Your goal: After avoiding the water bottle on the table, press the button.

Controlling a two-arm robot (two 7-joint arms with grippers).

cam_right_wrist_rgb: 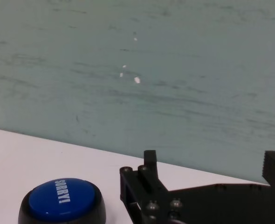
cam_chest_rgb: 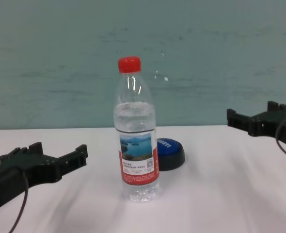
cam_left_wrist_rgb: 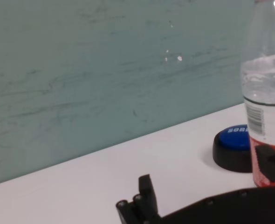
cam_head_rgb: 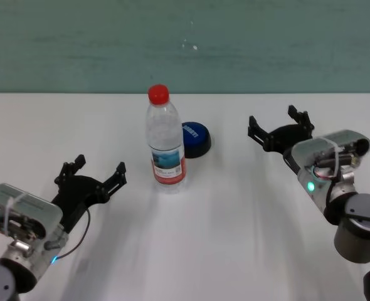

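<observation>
The water bottle (cam_head_rgb: 166, 141), clear with a red cap and a lake label, stands upright mid-table; it also shows in the chest view (cam_chest_rgb: 137, 150) and the left wrist view (cam_left_wrist_rgb: 265, 102). The blue dome button (cam_head_rgb: 195, 139) on its black base sits just behind and to the right of the bottle, also seen in the chest view (cam_chest_rgb: 170, 151) and the right wrist view (cam_right_wrist_rgb: 63, 203). My right gripper (cam_head_rgb: 274, 119) is open and empty, hovering to the right of the button. My left gripper (cam_head_rgb: 99, 166) is open and empty, low at the left of the bottle.
The white table (cam_head_rgb: 248, 238) stretches wide around both objects. A teal wall (cam_head_rgb: 266, 44) runs along its far edge. Bare tabletop lies between the right gripper and the button.
</observation>
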